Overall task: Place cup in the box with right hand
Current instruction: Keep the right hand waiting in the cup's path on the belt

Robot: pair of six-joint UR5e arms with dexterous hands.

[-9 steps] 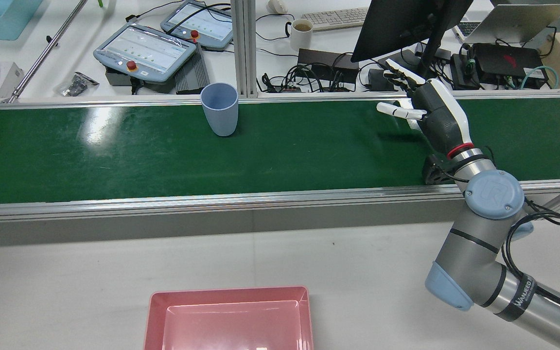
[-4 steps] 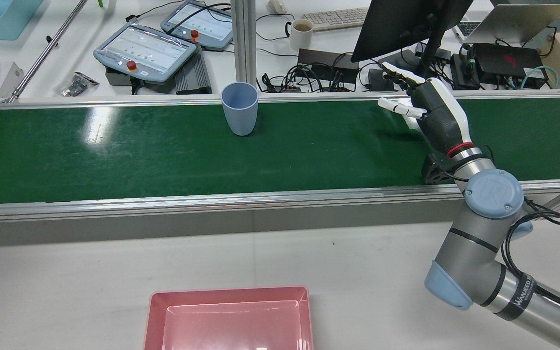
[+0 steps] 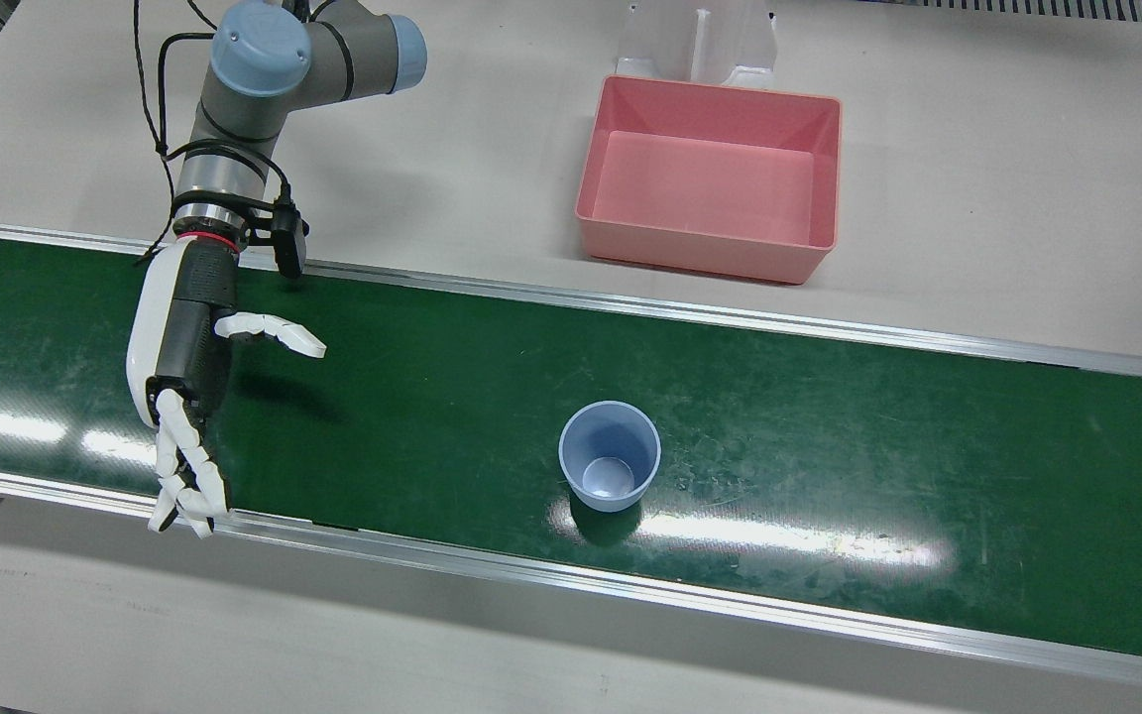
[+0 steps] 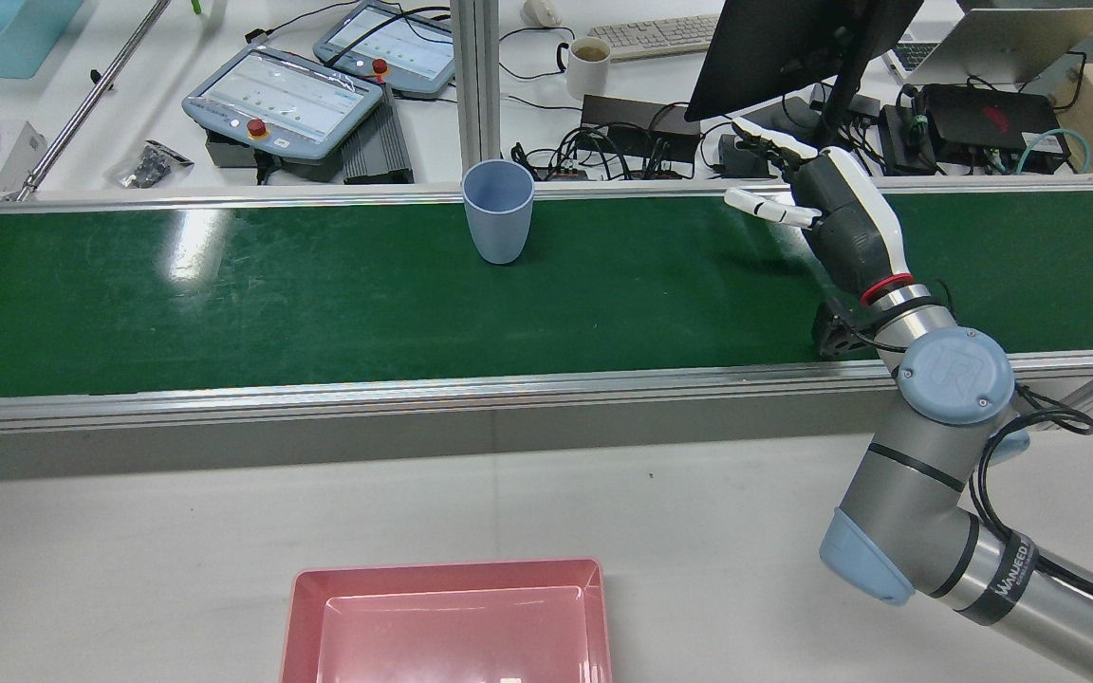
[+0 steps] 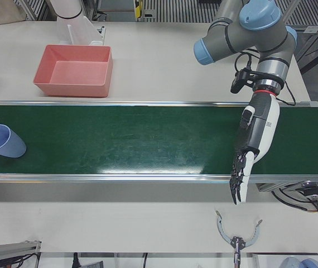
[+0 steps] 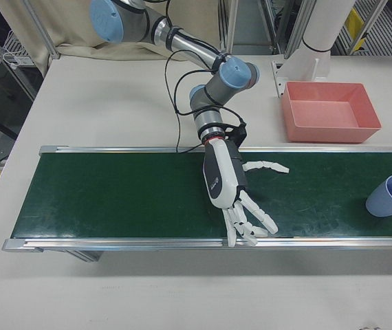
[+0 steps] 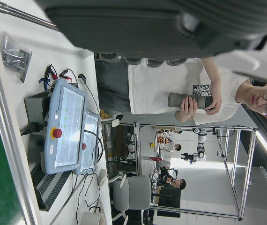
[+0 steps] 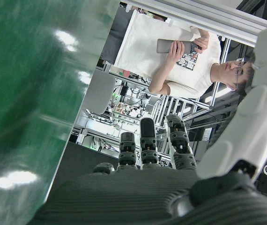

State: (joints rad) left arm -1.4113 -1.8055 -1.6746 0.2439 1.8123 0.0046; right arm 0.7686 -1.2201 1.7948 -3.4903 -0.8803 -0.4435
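Cup placement has not begun in any way that shows: nothing is grasped and nothing is in the box. The green conveyor belt (image 3: 829, 476) runs the length of the station between two metal rails, and it carries the only loose thing in play. Off the belt, on the pale tabletop on the robot's side, the pink box (image 3: 710, 248) sits empty, well apart from the belt's near rail.

The right arm (image 4: 926, 474) reaches over the robot-side rail and holds the right hand (image 3: 179, 367) above the belt, near the belt's end on that arm's side. The hand is released: its fingers (image 3: 184, 486) are spread and stretched toward the operators' rail, the thumb sticks out sideways along the belt, and it grasps nothing. The left hand shows only as a dark blur at the top of its own camera view, so I cannot tell how it stands.

The blue cup (image 3: 610, 468) stands upright and empty on the belt, mouth up, close to the operators' side rail and well apart from the right hand.

All the work is left, by my reading: closing on the cup, lifting it, carrying it across the rail and setting it in the box.
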